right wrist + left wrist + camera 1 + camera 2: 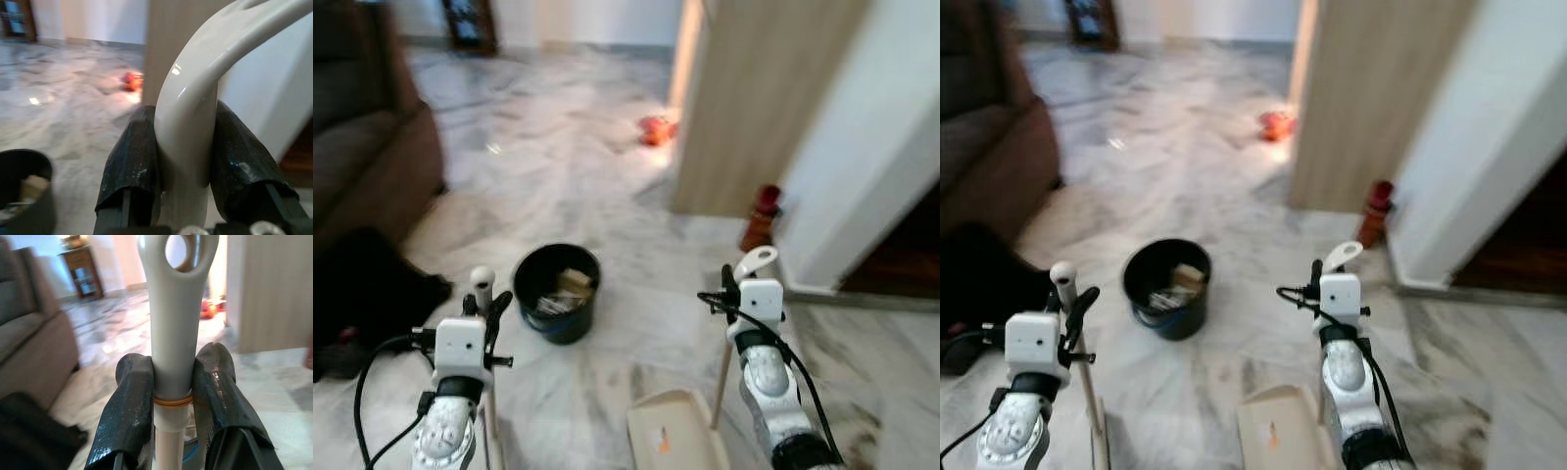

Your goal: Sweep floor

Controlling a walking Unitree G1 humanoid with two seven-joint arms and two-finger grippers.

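Cream plastic dustpan point(674, 436) at 6 o'clock: cut off by frame bottom. Black round bin point(557, 292): contents blurred, unidentifiable. Small orange object point(656, 128) at 12 o'clock: too blurred to identify. Brown sofa point(367, 137) at 10 o'clock: cropped by frame edge.

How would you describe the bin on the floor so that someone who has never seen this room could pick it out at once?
Start from the brown sofa on the robot's left and look across the pale marble floor in front of it. Between the left gripper and right gripper, slightly left of centre, stands the black round bin. It is open-topped with scraps inside, unlike the flat cream dustpan nearer the robot.
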